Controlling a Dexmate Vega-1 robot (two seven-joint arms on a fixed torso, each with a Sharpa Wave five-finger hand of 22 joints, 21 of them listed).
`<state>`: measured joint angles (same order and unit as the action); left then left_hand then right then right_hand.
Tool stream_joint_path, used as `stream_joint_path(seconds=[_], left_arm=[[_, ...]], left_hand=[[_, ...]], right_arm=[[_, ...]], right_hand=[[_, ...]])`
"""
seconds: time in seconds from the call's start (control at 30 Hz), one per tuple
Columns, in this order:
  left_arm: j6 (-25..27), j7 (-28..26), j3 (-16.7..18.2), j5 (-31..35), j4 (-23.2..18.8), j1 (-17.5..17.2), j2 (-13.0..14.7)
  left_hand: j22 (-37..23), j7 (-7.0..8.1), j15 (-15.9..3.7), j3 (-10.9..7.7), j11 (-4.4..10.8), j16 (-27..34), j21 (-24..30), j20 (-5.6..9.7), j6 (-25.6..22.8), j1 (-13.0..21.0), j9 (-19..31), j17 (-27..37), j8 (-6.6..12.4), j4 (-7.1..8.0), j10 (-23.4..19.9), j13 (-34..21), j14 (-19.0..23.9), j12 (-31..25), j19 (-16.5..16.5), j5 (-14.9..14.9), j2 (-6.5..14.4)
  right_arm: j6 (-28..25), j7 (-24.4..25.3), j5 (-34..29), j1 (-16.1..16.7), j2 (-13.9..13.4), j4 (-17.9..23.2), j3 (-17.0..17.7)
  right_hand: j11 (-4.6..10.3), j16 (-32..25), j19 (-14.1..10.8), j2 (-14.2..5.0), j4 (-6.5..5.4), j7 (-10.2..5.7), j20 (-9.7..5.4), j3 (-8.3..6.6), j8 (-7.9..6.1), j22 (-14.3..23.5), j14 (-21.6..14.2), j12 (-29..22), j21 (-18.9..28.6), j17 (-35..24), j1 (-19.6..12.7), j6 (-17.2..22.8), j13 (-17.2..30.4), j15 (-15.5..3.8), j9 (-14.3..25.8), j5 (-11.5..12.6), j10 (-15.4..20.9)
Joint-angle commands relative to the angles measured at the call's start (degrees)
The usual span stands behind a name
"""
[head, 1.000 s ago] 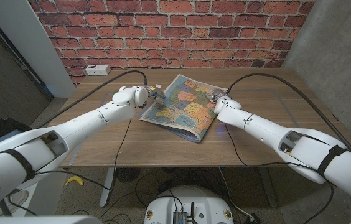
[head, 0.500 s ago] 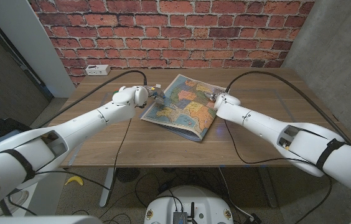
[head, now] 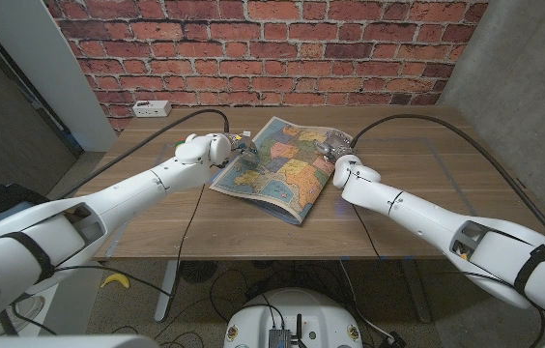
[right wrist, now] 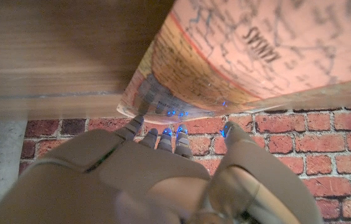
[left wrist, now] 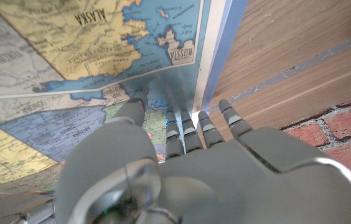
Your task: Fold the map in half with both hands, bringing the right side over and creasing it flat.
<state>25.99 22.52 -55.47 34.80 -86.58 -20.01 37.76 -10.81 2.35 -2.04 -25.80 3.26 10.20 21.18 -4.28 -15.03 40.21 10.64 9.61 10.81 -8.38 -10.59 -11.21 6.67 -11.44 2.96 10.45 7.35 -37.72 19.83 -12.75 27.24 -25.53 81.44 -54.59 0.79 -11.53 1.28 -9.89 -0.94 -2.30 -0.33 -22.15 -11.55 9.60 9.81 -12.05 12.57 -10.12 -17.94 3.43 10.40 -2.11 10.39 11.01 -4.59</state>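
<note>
A colourful paper map (head: 277, 169) lies spread at the middle of the wooden table (head: 157, 217). My left hand (head: 237, 150) is at the map's left edge. In the left wrist view its thumb lies on the map (left wrist: 70, 56) and its fingers (left wrist: 185, 127) reach in at the white border, pinching it. My right hand (head: 335, 155) is at the map's right edge. In the right wrist view that edge of the map (right wrist: 238, 56) is raised off the wood, with the fingers (right wrist: 163, 137) just short of it and mirrored in the paper.
A white power strip (head: 152, 107) sits at the table's back left corner. Black cables (head: 200, 114) run from both arms over the tabletop. The brick wall (head: 272, 48) stands right behind the table.
My right hand has stayed about where it was at the map's right edge. The map has slid a little to the left. The left hand has stayed put.
</note>
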Motion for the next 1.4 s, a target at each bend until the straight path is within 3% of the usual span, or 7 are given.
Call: stream_joint_path(seconds=[0.03,0.3,0.7,0.97,1.17,1.4], left_arm=[[0.4,0.3,-0.1,0.2,-0.5,-0.2,-0.1],[0.4,0.4,-0.2,0.4,-0.6,-0.1,0.0],[0.8,0.7,-0.3,0.7,-1.1,-0.3,0.1],[1.1,1.1,-0.2,0.8,-1.4,-0.4,0.3],[0.7,1.0,-0.2,0.8,-0.9,-0.2,0.1],[0.8,0.9,-0.2,0.8,-0.8,-0.2,0.1]], left_hand=[[-0.1,-0.05,-0.28,0.27,0.01,0.1,-0.2,-0.15,-0.2,0.4,0.2,0.0,0.19,-0.07,-0.4,0.0,0.2,-0.4,0.0,0.0,0.3],[-0.1,-0.11,-0.31,0.42,-0.06,0.1,-0.3,-0.15,-0.1,0.4,0.2,0.0,0.14,-0.06,-0.4,0.0,0.1,-0.4,0.0,0.0,0.4],[-0.1,-0.14,-0.31,0.60,-0.13,0.1,-0.4,-0.19,-0.1,0.5,0.2,0.0,0.14,-0.05,-0.4,0.0,0.2,-0.4,0.0,0.1,0.4],[-0.1,-0.09,-0.35,0.69,0.04,0.1,-0.4,-0.17,-0.1,0.5,0.2,0.0,0.15,-0.05,-0.4,0.0,0.1,-0.5,0.0,0.1,0.5],[-0.1,0.01,-0.37,0.77,0.02,0.1,-0.5,-0.13,0.0,0.6,0.2,0.0,0.13,-0.05,-0.4,0.0,0.2,-0.4,0.0,0.1,0.5],[-0.1,-0.08,-0.39,0.88,0.01,0.1,-0.5,-0.09,-0.1,0.6,0.2,0.0,0.15,-0.06,-0.4,0.0,0.2,-0.5,0.0,0.1,0.5]], right_arm=[[1.0,4.6,-5.6,6.3,-4.1,10.8,2.5],[-1.9,2.9,-7.8,9.7,-6.1,15.9,3.1],[-7.3,-2.7,-9.1,11.6,-7.0,17.5,1.6],[-9.5,-3.8,-8.6,12.8,-7.5,17.5,1.6],[-10.5,-8.3,-8.8,10.7,-8.0,16.1,-1.0],[-10.8,-14.0,-9.3,7.0,-7.4,12.4,-4.9]], right_hand=[[-0.25,-1.0,-2.9,0.14,1.33,-0.05,0.12,-0.55,-0.91,0.2,-2.8,-0.8,0.5,-0.2,-1.7,3.5,0.2,-1.14,0.1,-0.5,3.2],[0.08,-1.9,-8.5,-0.13,2.48,0.44,-1.65,-1.20,-1.59,0.1,-8.3,-1.5,1.0,-0.3,-3.1,9.7,0.2,-1.96,0.1,-0.7,9.1],[0.60,-1.9,-9.1,-1.02,2.56,0.22,-2.17,-2.17,-1.64,0.2,-9.5,-1.4,0.6,-0.4,-4.0,12.1,0.2,-2.70,0.1,-0.7,10.8],[1.17,-1.9,-9.6,-1.70,2.54,-0.07,-2.77,-3.35,-1.48,0.2,-10.4,-1.5,0.3,-0.5,-5.0,13.4,0.2,-3.35,0.1,-0.6,12.5],[1.51,-1.4,-9.1,-2.10,2.10,-0.80,-3.50,-5.08,-0.82,0.2,-9.7,-0.7,-0.3,-0.7,-6.1,13.1,0.3,-4.01,0.1,-0.4,12.0],[2.46,-0.4,-7.9,-1.41,3.04,-1.26,-3.59,-6.55,0.20,0.2,-8.5,0.3,-1.1,-0.4,-8.1,11.8,0.3,-4.36,0.2,-0.5,10.5]])
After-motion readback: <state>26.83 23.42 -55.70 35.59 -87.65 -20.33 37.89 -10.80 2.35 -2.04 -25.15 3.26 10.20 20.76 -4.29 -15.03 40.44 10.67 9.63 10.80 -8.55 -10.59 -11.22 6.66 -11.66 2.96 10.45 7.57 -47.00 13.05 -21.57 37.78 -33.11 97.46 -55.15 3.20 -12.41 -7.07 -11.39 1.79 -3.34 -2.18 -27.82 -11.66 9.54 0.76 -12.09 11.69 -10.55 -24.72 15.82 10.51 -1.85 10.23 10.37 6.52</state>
